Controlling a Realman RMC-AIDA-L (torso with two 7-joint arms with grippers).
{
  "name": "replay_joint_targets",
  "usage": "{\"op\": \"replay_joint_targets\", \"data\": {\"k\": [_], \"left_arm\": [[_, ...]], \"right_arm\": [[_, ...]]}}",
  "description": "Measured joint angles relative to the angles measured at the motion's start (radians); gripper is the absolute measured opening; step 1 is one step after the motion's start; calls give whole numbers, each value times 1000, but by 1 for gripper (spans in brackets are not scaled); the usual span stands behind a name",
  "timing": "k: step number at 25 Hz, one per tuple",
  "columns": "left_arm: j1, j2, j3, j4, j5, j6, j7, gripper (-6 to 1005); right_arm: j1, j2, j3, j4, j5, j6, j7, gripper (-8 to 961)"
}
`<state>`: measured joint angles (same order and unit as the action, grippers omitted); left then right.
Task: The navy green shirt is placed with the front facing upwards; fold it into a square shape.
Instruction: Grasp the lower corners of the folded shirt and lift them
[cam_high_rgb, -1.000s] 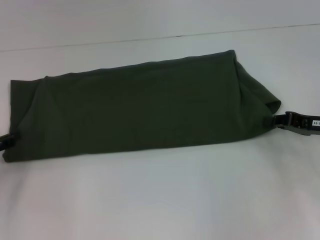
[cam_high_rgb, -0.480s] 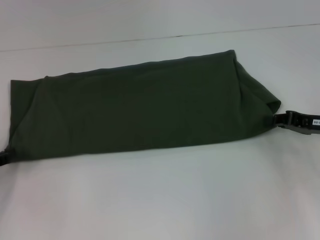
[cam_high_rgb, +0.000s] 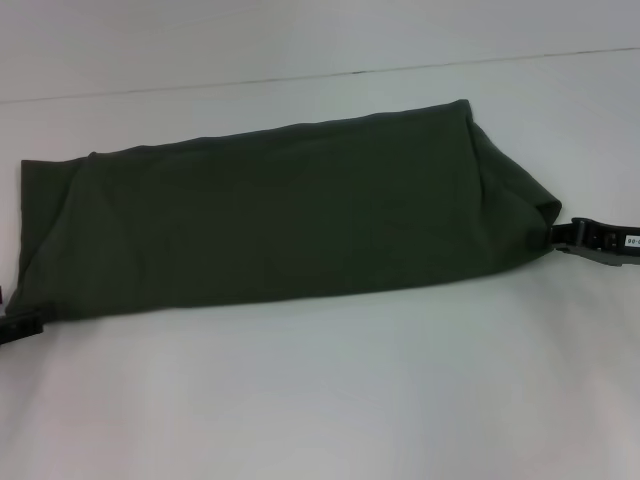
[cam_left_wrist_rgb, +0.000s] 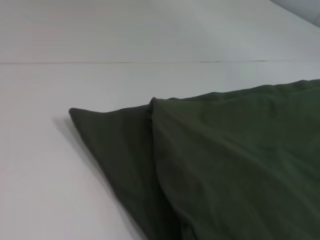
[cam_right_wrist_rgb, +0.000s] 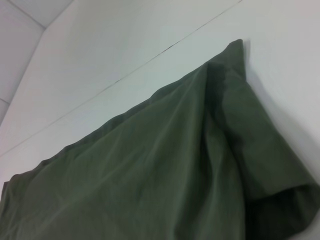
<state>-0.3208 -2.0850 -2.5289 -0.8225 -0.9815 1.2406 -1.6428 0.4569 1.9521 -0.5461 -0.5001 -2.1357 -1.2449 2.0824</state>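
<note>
The navy green shirt (cam_high_rgb: 280, 220) lies on the white table as a long folded band, running from the left edge up toward the right, with only plain green cloth showing. My left gripper (cam_high_rgb: 22, 327) sits low at the table's left edge, right at the band's near left corner and overlapping it. Against the band's right end is my right gripper (cam_high_rgb: 558, 236), its tip at the cloth's edge. The left wrist view shows the band's layered left corner (cam_left_wrist_rgb: 150, 107). The bunched right end (cam_right_wrist_rgb: 260, 155) fills the right wrist view.
The white table (cam_high_rgb: 330, 400) spreads wide in front of the shirt. A thin seam line (cam_high_rgb: 400, 70) crosses the table behind it. Nothing else stands on the surface.
My left gripper has moved along the shirt's left edge and dropped toward the near side. My right gripper has stayed in place. The shirt's near left corner has settled flat.
</note>
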Motion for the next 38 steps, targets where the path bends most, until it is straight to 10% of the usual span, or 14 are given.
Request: {"op": "replay_joint_targets", "data": {"k": [10,29,38], "left_arm": [[-7,-4,20,3,28,-8,-2,901],[-24,7,9,26,29,1,5,36],[-12,19,3,19,31,49,7,36]], "right_arm": [[3,-3,0,0,1,9,1,12],[-2,-3,5,-2,2,9,-3,12],[-5,-2,5,-1,2,2,-12,13]]}}
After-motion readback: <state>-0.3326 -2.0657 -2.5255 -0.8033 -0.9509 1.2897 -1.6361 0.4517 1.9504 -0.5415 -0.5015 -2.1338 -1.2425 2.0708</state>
